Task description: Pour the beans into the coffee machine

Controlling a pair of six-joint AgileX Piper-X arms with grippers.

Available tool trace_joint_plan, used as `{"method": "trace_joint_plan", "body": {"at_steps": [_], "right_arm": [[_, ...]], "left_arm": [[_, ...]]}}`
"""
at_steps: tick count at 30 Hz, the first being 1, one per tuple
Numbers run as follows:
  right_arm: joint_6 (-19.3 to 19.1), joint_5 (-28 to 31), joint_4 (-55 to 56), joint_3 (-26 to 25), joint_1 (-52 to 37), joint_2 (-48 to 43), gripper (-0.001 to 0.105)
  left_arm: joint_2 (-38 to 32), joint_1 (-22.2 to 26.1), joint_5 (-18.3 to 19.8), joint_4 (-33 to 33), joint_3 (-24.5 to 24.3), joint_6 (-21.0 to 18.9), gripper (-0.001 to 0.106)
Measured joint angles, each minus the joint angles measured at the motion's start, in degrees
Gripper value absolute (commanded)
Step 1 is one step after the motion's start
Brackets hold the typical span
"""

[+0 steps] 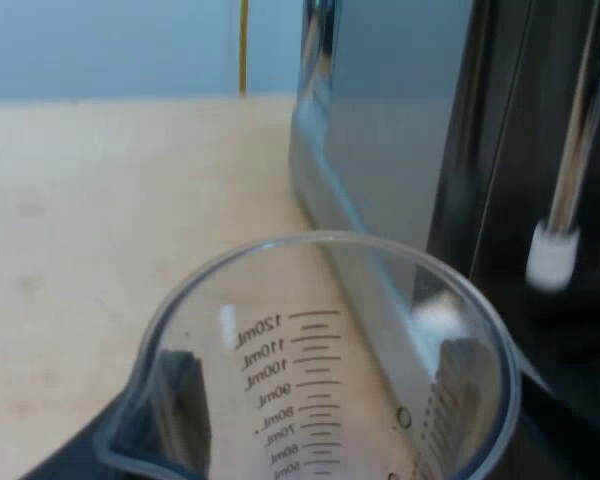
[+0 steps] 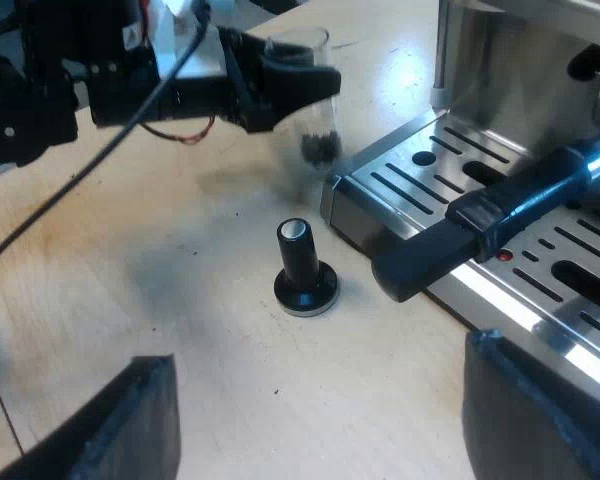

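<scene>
Clear measuring glass [image 1: 320,365] tight in left pincer [image 2: 302,80], beside steel espresso machine [image 1: 380,130]; right pincer [image 2: 325,420] agape near tamper [image 2: 305,270].

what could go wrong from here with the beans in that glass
1. The left hand holds the measuring glass low beside the espresso machine; lifting it could clip the steam wand and spill the beans.
2. The tamper stands on the table near the glass; a low swing might topple it.
3. The holder's handle juts out over the drip tray and could snag the glass.
</scene>
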Motion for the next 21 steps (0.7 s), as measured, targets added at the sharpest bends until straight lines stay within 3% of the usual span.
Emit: {"method": "trace_joint_plan", "body": {"at_steps": [7,16,21], "right_arm": [[0.0,0.0,0.0,0.0,0.0,0.0,0.062],[0.0,0.0,0.0,0.0,0.0,0.0,0.062],[0.0,0.3,-0.6,0.0,0.0,0.0,0.062]], "left_arm": [[-8.8,0.0,-1.6,7.6,-0.1,-0.2,0.04],[-25.1,0.0,-2.4,22.3,-0.3,-0.2,0.04],[-32.5,0.0,-2.7,33.7,-3.3,1.5,0.04]]}}
